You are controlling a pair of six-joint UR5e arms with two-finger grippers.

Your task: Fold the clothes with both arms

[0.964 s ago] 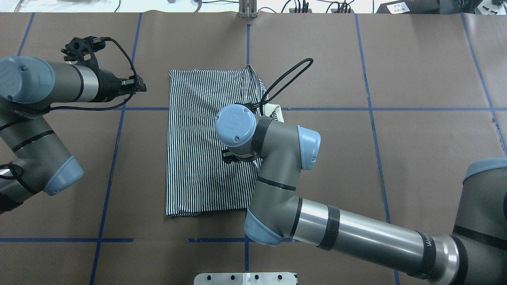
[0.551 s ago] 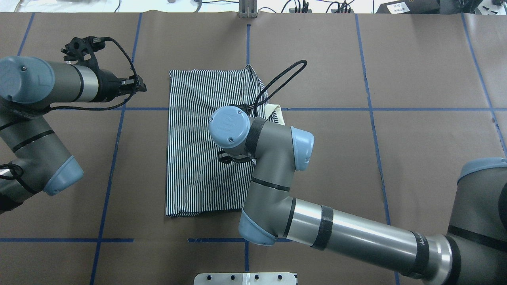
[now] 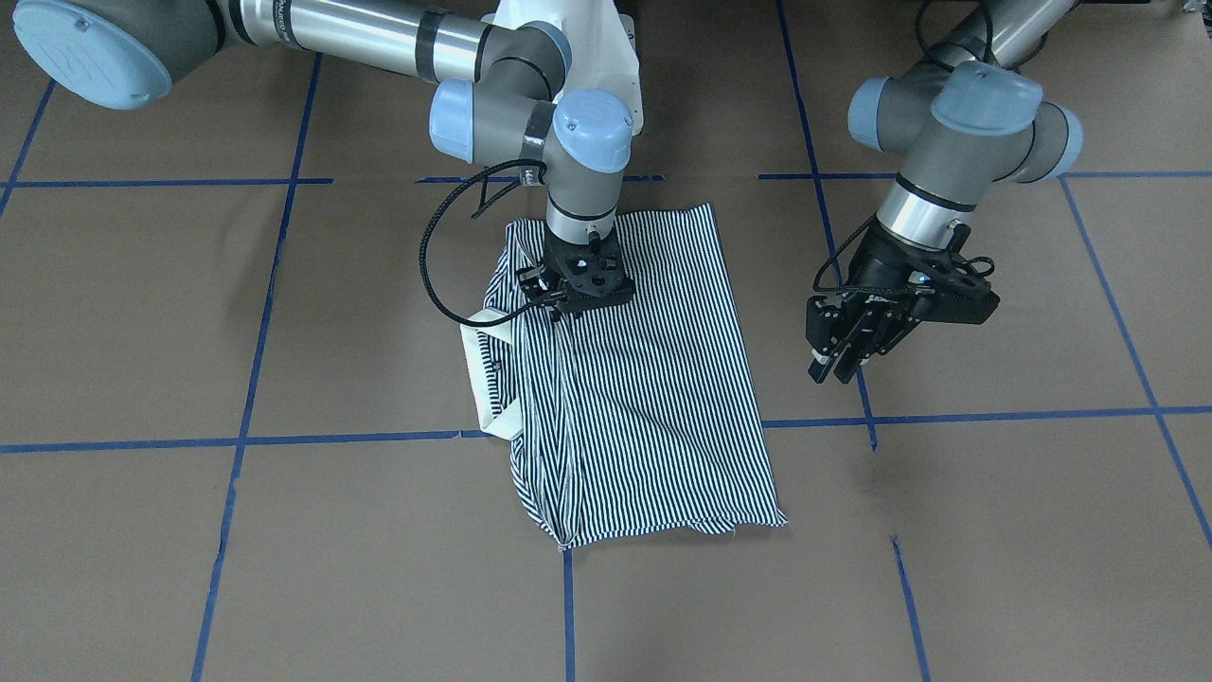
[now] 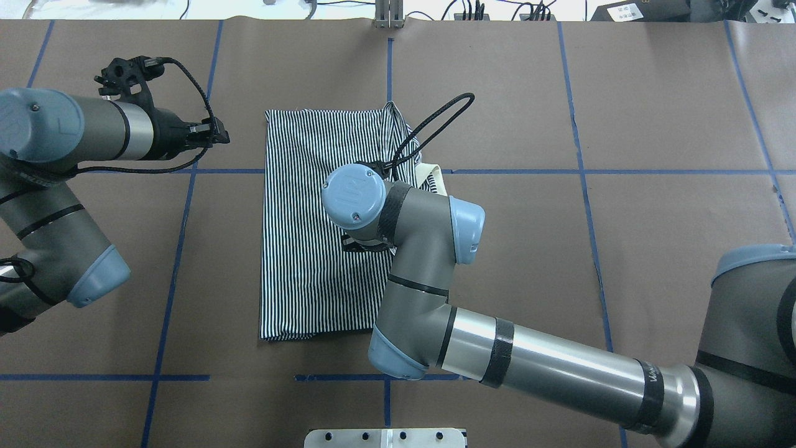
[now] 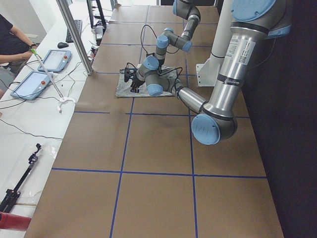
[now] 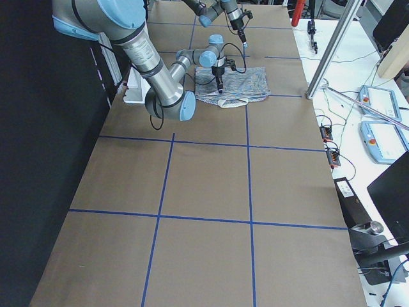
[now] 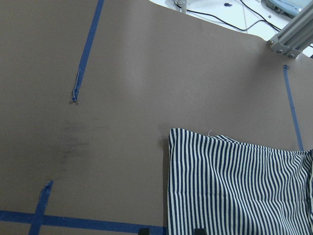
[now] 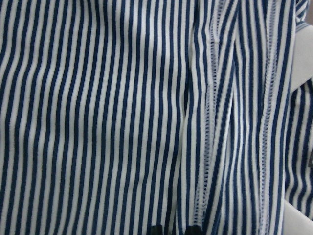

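Down on shirt (image 3: 653,417): right gripper (image 3: 559,308), grip unclear; left gripper (image 3: 833,365) slightly parted, empty, aside

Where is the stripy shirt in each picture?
Front-facing: shirt in the middle.
Overhead: shirt centre, slightly left.
Left side: shirt far off, upper middle.
Right side: shirt far off, upper middle.
Left wrist: shirt bottom right.
Right wrist: shirt fills everything.
Landmark: the cream collar poking out one side.
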